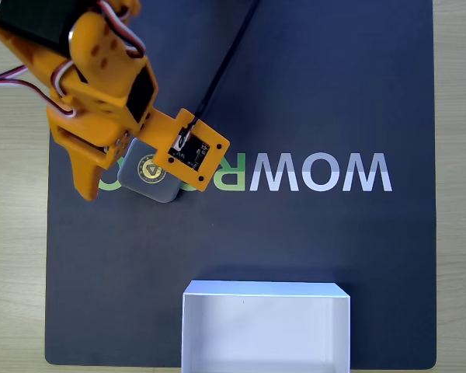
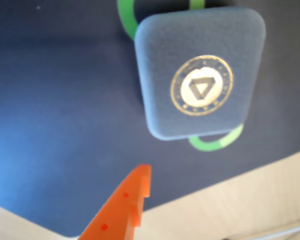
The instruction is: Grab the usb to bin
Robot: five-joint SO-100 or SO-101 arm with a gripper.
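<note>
Fixed view. A dark mat with the lettering "WOW" is laid on a light wooden table. The orange arm is seen in the upper left of the frame, with a small circuit board mounted on its near end and a black cable running off toward the top edge. The usb is found flat on the mat, left of centre, partly covered by the arm; its gold emblem is turned up. The bin is placed at the bottom centre of the frame, well apart from the usb, open side up. The gripper's fingertips are hidden beneath the arm, so their spread cannot be told here.

Wrist view. The usb is observed in the upper right of the frame, resting on the mat over green printed lettering. One orange finger is seen rising from the bottom edge, apart from the usb and not touching it. The second finger is out of frame, so whether the jaws stand wide or narrow cannot be told. The table is visible at the lower right.
</note>
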